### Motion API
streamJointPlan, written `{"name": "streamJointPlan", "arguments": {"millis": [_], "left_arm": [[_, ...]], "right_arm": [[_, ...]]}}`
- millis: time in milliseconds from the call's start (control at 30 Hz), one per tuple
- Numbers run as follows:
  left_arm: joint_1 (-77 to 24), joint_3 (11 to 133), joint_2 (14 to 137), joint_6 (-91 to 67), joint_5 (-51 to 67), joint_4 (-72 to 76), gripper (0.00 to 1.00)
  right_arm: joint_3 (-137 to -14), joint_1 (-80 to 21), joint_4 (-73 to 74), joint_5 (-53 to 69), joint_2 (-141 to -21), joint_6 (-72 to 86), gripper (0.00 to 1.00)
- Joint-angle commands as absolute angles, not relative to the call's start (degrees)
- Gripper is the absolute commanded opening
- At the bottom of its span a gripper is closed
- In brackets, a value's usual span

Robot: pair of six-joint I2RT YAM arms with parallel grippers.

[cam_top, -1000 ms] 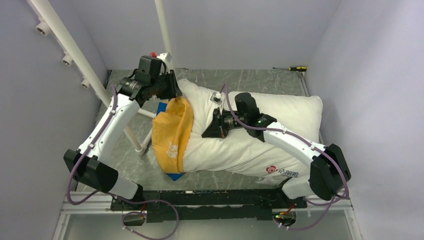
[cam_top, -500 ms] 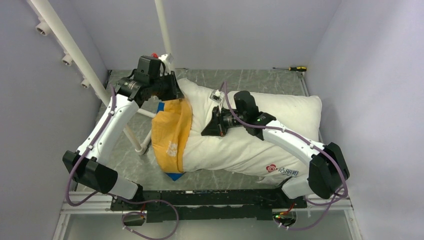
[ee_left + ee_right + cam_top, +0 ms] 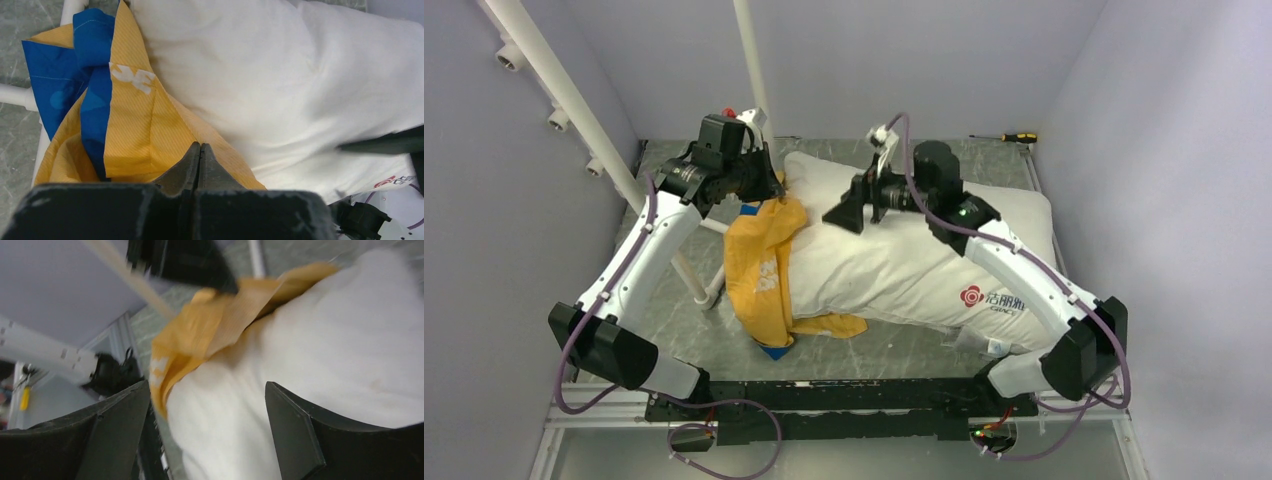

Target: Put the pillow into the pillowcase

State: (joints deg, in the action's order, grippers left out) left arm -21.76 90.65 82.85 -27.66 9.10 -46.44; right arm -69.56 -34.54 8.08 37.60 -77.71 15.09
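Pillow [image 3: 904, 270]: white, plump, red logo at the near edge. Top view: laid on the tabletop [image 3: 874, 350], long axis left to right, left end capped by the yellow-side-up pillowcase [image 3: 764, 265]; right gripper [image 3: 844, 215] nearer, poised over its left part. Left wrist view: left gripper [image 3: 200, 147] jaws pressed together, pinching the yellow hem beside it. Right wrist view: jaws spread, pillow lying beneath.

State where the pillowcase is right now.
In the top view the pillowcase is bunched over the left end of the pillow, left of centre, its upper edge pinched by the left gripper, jaws shut.
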Motion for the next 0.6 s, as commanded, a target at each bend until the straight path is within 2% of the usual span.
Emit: {"name": "streamJointPlan", "arguments": {"millis": [0, 100, 267, 367, 500, 533, 567], "left_arm": [[-21.6, 89.8, 80.9, -27.1, 8.6, -44.1, 0.00], [-21.6, 89.5, 80.9, -26.9, 8.2, -44.1, 0.00], [-21.5, 88.9, 80.7, -26.6, 7.6, -43.9, 0.00], [-21.4, 88.8, 80.7, -26.3, 7.2, -44.1, 0.00], [-21.3, 88.2, 80.4, -26.0, 6.1, -44.4, 0.00], [-21.2, 87.9, 80.3, -26.1, 5.6, -44.4, 0.00], [-21.0, 87.6, 80.1, -26.1, 5.4, -44.2, 0.00]], "right_arm": [[-79.6, -29.5, 6.9, 32.3, -84.3, 17.5, 0.89], [-86.8, -26.9, 9.2, 31.4, -93.1, 18.7, 0.96], [-100.8, -25.3, 13.6, 31.5, -108.6, 19.0, 0.97], [-111.6, -24.8, 18.2, 37.8, -120.4, 20.1, 0.99], [-118.5, -24.8, 16.7, 51.2, -130.3, 25.6, 1.00], [-118.6, -24.9, 15.8, 53.7, -131.6, 27.2, 0.98], [-118.1, -25.0, 14.2, 56.8, -132.5, 28.4, 0.92]]}}
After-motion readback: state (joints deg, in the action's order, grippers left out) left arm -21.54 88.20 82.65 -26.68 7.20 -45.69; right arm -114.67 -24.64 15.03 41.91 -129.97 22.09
